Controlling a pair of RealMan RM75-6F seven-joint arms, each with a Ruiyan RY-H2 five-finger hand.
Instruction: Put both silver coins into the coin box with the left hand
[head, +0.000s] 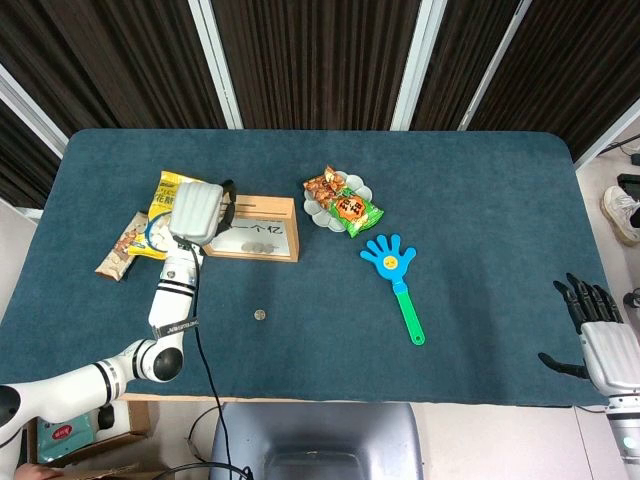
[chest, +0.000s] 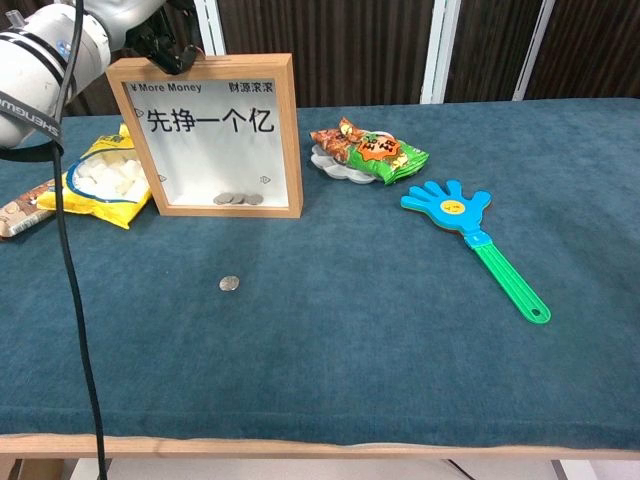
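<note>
I see the coin box (chest: 207, 135) standing upright toward the table's left rear, a wooden frame with a clear front printed "More Money" and Chinese characters. A few silver coins lie at its bottom, behind the pane. One silver coin (chest: 229, 283) lies flat on the blue cloth in front of the box, nearer the front edge.
</note>
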